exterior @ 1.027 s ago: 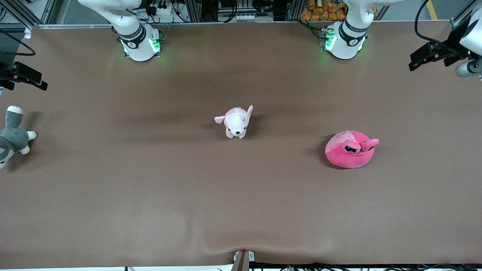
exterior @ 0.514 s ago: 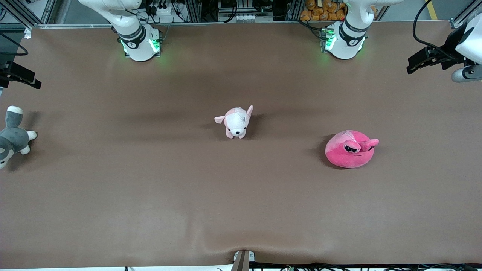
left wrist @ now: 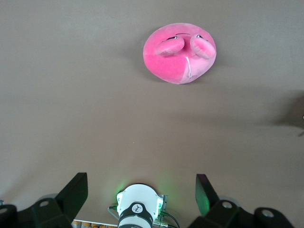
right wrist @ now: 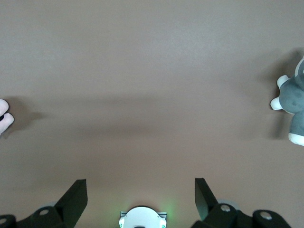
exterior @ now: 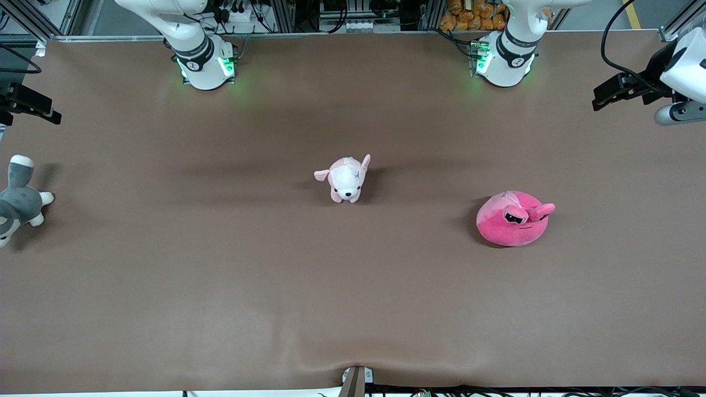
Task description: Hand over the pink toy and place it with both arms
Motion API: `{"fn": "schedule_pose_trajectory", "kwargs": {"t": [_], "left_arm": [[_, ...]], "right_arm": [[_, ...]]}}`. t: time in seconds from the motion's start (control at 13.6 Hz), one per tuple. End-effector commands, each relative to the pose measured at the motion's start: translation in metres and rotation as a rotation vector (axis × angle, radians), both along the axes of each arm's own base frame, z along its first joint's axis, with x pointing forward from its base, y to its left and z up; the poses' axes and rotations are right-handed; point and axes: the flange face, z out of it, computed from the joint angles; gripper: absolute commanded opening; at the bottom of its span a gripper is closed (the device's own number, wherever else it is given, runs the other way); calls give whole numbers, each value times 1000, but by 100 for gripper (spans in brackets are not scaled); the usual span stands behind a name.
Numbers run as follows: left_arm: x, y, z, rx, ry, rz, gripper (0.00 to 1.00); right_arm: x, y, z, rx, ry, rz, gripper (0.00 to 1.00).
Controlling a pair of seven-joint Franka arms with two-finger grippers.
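Note:
The pink toy [exterior: 514, 218], a round hot-pink plush with two ears and squinting eyes, lies on the brown table toward the left arm's end. It also shows in the left wrist view [left wrist: 179, 52]. My left gripper [exterior: 606, 95] hangs high over the left arm's end of the table, apart from the toy, open and empty [left wrist: 141, 191]. My right gripper [exterior: 41, 108] hangs high over the right arm's end of the table, open and empty [right wrist: 140, 192].
A small pale pink-and-white puppy plush [exterior: 346, 178] stands at the middle of the table. A grey-and-white plush animal [exterior: 17, 201] lies at the table's edge at the right arm's end and shows in the right wrist view [right wrist: 294, 102]. Both arm bases stand along the table's top edge.
Both grippers have shifted slightly at their ends of the table, still high and open. The toys have not moved.

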Motion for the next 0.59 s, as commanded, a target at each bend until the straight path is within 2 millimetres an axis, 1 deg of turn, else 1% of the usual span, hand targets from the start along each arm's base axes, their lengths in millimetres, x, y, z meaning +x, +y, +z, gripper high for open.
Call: {"fn": "schedule_pose_trajectory", "kwargs": {"t": [0.0, 0.07, 0.15, 0.22, 0.37, 0.51], "left_arm": [[-2, 4, -6, 0, -4, -19, 100], [-1, 4, -7, 0, -6, -19, 100], [-1, 4, -10, 0, -3, -20, 100], [-1, 4, -11, 0, -3, -20, 100], [-1, 10, -13, 0, -10, -7, 100], [0, 10, -17, 0, -12, -7, 100]], "right_arm": [[-5, -9, 5, -10, -2, -1, 100], [-6, -9, 1, -2, 12, -5, 100], [-8, -10, 3, -11, 17, -6, 100], [-12, -11, 8, -13, 11, -9, 100], [-10, -9, 16, -23, -12, -7, 100], [-6, -3, 9, -18, 5, 4, 100]]}}
